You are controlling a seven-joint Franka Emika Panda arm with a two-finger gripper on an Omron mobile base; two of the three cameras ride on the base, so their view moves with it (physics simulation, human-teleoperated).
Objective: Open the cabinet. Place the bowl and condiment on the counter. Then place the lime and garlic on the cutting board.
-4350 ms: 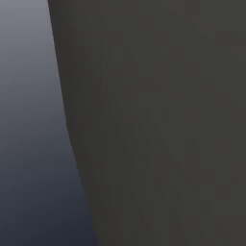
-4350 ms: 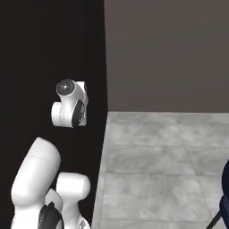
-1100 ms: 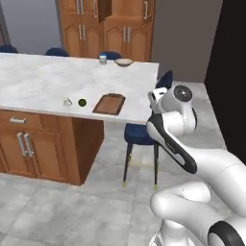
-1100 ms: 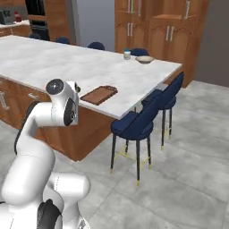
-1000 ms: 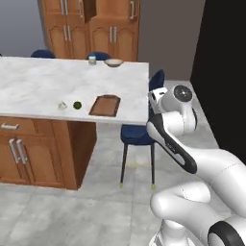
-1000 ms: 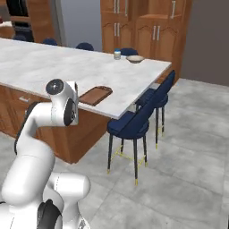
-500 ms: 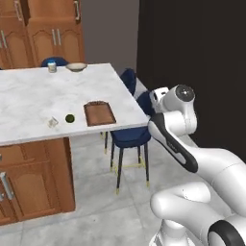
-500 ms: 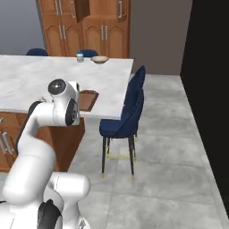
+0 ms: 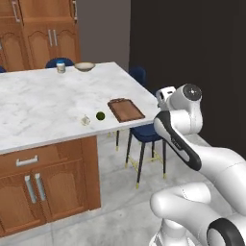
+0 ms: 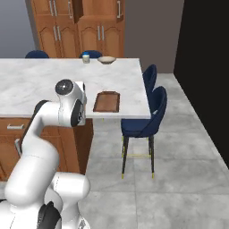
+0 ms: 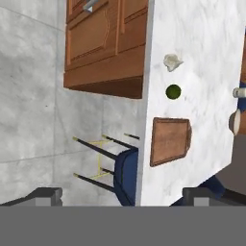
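STEP: approaching small round bright green lime (image 9: 100, 116) | WHERE: lying on white grey-veined marble bench (image 9: 43, 103) beside off-white garlic bulb (image 9: 85, 120), near empty reddish-brown wooden cutting board (image 9: 126, 109) | TOOL (image 11: 120, 197): hovering wide open, holding nothing | HOW: driving base toward bench, gripper still well short of lime

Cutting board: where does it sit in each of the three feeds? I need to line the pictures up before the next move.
Left base view: cutting board lies right of centre on the counter, near its right edge.
Right base view: it lies just left of centre, by the counter's near edge, beside the arm's upper joint.
Hand view: it lies right of centre, below the lime.
Shared landmark: the blue chair tucked beside the board's end of the counter.
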